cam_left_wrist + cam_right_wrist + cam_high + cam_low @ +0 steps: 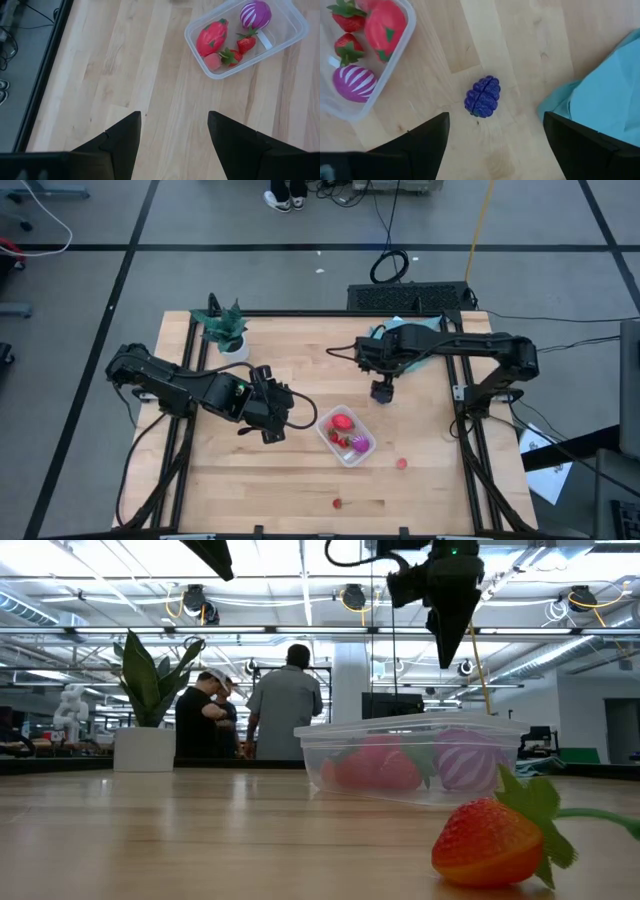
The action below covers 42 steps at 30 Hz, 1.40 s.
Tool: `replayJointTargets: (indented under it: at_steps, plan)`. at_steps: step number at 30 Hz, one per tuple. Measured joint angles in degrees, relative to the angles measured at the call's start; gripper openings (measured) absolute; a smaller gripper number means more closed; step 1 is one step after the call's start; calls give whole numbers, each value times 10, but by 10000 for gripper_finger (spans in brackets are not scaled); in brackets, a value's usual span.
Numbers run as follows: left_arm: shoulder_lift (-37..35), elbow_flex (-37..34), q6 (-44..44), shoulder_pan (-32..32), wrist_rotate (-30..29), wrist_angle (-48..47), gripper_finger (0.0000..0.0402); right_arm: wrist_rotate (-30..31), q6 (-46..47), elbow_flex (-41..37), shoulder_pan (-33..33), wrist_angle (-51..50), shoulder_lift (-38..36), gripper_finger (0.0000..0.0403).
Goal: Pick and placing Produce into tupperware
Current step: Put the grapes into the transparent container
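Observation:
The clear tupperware (322,429) sits mid-table and holds a large red piece (211,36), a magenta striped fruit (255,14), small strawberries (245,43) and a pink berry. A dark purple fruit (483,96) lies on the wood between the tub (395,55) and the blue cloth. My right gripper (495,116) hangs open above it, its fingers to either side, touching nothing. My left gripper (173,115) is open over bare wood left of the tub (295,22). Two red berries (402,463) (337,503) lie loose near the table's near edge.
A blue cloth (600,95) lies right beside the purple fruit, at the far right of the table. A green potted plant (226,330) stands at the far left corner. A strawberry (490,840) lies close to the low camera. People stand in the room behind.

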Motion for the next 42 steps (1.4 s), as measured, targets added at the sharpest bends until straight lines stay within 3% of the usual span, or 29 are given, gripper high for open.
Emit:
replayJointTargets:
  at_steps: [12, 22, 32, 42]
  plan:
    - [0, 0, 0, 0, 2, -2, 237, -1, -19, 0, 0, 2, 75, 314]
    - [0, 0, -6, 0, 6, -8, 237, 20, -12, 0, 0, 4, 80, 313]
    - [0, 0, -6, -3, 5, -11, 237, 32, 68, -1, -11, -14, 75, 313]
    - [0, 0, -8, -22, 4, -13, 237, 30, 138, -85, -11, -13, 75, 313]
